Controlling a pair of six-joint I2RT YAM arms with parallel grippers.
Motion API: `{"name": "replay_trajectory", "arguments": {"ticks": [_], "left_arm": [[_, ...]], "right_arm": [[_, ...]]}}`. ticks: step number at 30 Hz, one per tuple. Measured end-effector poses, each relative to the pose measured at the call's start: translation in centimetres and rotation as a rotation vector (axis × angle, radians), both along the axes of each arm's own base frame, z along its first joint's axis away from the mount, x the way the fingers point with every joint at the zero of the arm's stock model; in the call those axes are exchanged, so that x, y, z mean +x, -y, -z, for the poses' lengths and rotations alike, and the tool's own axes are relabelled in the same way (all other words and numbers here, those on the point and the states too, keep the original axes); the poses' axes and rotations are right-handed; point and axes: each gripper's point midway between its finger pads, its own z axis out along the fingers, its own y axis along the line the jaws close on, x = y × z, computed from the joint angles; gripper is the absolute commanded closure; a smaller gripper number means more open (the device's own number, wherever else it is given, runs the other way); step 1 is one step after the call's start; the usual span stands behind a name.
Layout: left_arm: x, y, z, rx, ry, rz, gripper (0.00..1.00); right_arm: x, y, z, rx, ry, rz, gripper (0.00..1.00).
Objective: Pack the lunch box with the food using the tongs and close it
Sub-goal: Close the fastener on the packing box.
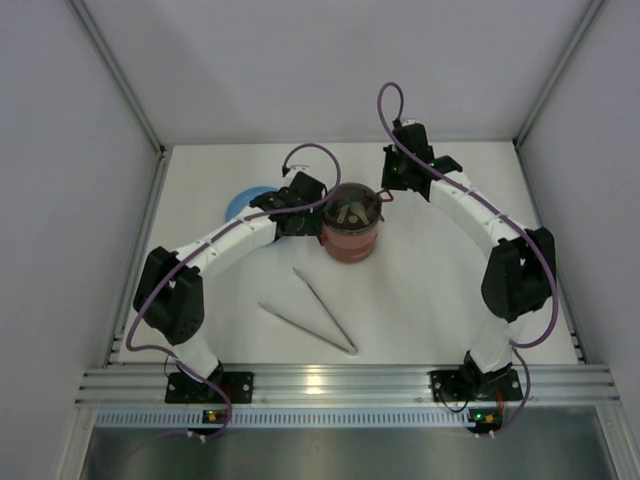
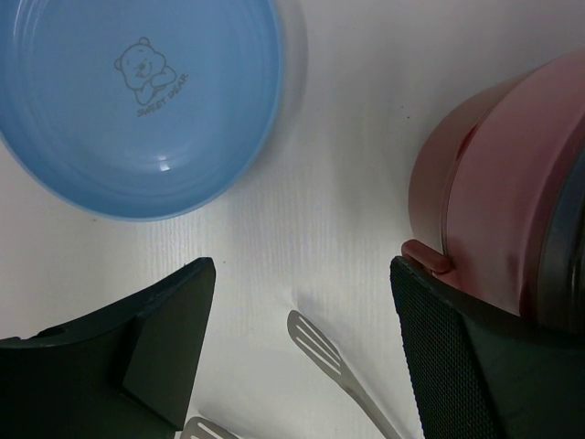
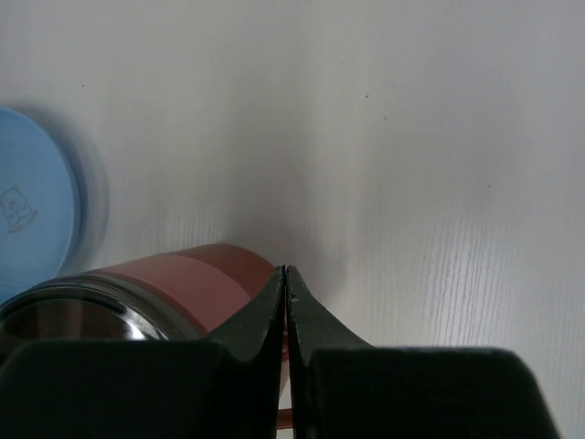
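The lunch box (image 1: 352,238) is a stack of dark-red bowls standing mid-table, also seen in the left wrist view (image 2: 498,201) and the right wrist view (image 3: 174,279). Its dark shiny top holds pale shapes that I cannot identify, and no food shows plainly. The silver tongs (image 1: 318,312) lie in a V on the table in front of it, with their slotted tips (image 2: 318,346) below my left gripper. My left gripper (image 2: 302,270) stands open just left of the box, its right finger (image 2: 457,366) close to a red tab. My right gripper (image 3: 285,272) is shut beside the box's upper right.
A light-blue plate (image 1: 247,203) with a bear print (image 2: 137,101) lies empty at the back left, partly under my left arm. White walls enclose the table on three sides. A metal rail (image 1: 340,382) runs along the near edge.
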Motion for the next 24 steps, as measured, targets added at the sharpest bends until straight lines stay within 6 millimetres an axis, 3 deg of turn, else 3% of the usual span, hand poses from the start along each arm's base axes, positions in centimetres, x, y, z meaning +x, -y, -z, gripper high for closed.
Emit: {"name": "replay_trajectory", "arguments": {"ticks": [6,24], "left_arm": [[0.3,0.5,0.8,0.0,-0.019,0.007,0.18],[0.6,0.5,0.6,-0.003,-0.016,0.008,0.18]], "right_arm": [[-0.2,-0.5,0.8,-0.003,-0.019,-0.012,1.0],[-0.6,-1.1,2.4,0.007,-0.048,-0.036,1.0]]}}
